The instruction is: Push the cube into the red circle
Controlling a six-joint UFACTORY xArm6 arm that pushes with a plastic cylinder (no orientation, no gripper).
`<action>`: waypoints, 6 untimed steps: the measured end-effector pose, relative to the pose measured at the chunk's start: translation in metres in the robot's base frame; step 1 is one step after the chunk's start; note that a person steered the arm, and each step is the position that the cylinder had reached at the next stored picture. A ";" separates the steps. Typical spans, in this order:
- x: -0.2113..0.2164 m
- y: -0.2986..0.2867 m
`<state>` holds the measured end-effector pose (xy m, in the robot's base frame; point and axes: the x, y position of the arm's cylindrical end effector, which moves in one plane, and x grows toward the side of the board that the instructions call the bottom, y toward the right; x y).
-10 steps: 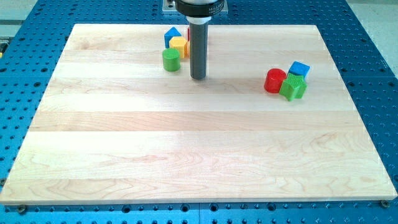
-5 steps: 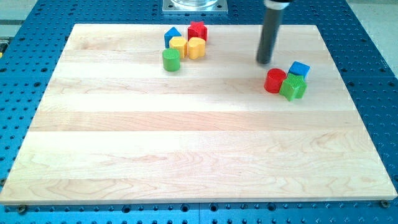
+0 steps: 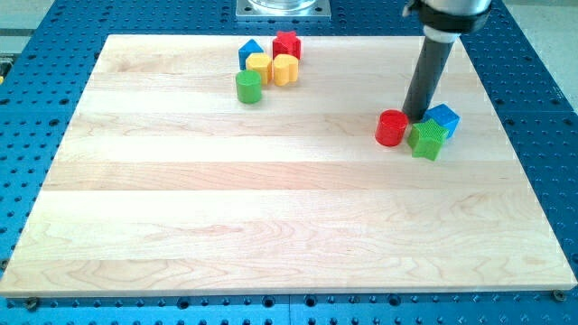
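Note:
My tip [image 3: 416, 117] stands on the board at the view's right, wedged between three blocks. A red cylinder [image 3: 391, 128] lies just left of the tip. A blue cube [image 3: 443, 119] lies just right of it. A green block [image 3: 426, 140] sits just below the tip, touching the blue cube. The tip appears to touch all three. The rod rises up to the arm's head at the view's top right.
A second cluster sits at the view's top centre: a blue block [image 3: 250, 50], a red block [image 3: 287, 43], two yellow blocks [image 3: 259, 65] [image 3: 285, 69] and a green cylinder [image 3: 248, 87]. The wooden board [image 3: 271, 217] lies on a blue perforated table.
My tip moved from the top-centre cluster rightward and down into the right cluster. The red cylinder shifted left, the blue cube right and down, the green block slightly down.

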<state>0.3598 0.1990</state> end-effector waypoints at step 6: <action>0.002 -0.084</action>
